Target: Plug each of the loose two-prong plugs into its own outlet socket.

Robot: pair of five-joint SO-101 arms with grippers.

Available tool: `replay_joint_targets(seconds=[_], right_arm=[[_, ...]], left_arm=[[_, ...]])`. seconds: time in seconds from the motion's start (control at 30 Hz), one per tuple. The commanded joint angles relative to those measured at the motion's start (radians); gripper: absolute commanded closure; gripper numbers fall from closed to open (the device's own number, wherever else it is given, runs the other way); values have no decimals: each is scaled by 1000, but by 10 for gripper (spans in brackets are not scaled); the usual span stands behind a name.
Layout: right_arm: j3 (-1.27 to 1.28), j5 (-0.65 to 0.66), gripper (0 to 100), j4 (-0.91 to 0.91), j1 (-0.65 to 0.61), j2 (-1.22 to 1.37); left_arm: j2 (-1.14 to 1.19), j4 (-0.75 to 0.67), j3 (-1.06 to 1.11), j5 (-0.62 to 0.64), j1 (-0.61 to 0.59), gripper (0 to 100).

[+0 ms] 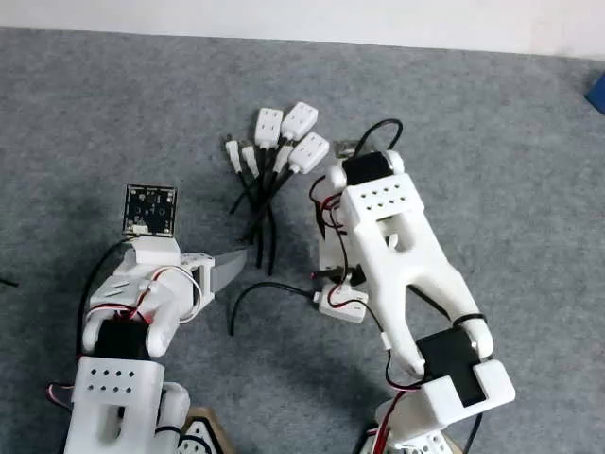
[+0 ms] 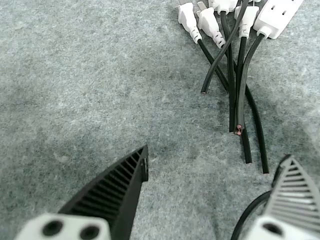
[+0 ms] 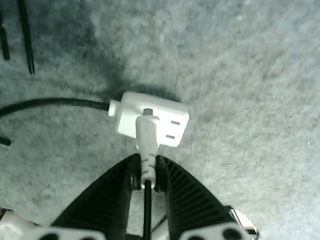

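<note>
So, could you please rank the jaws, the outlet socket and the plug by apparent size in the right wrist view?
1. jaws of the right gripper, inflated by nearness to the camera
2. outlet socket
3. plug

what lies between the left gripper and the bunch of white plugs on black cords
Bare grey carpet, then black cords trailing from the plugs toward the left gripper; left wrist view.

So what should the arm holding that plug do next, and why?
Probably press the plug gently into the outlet socket: the right gripper is shut on it, its tip is right at the socket, and I can't tell whether the prongs are seated yet.
</note>
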Motion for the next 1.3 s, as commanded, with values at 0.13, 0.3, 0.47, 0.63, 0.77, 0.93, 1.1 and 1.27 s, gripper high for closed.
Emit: replay_joint_targets(seconds=[0.13,0.3,0.47,0.63,0.77,0.93,1.1,1.27], right_arm=[[36,-5,992,-39,7,-4],[38,-3,992,-21,8,-4],[38,0,991,10,5,-2],[36,0,990,28,5,39],[30,0,990,31,5,116],[27,0,991,31,-10,105],[27,-2,991,24,-65,-2],[27,-2,991,22,-82,-27]], left_arm=[[-13,-25,-2,6,-12,611],[-13,-25,-2,6,-12,611],[-13,-25,-2,6,-12,611],[-13,-40,1,6,-12,611],[-13,-46,10,6,-12,611],[-13,-49,10,6,-12,611],[-13,-68,16,6,-12,611],[-13,-68,16,6,-12,611]])
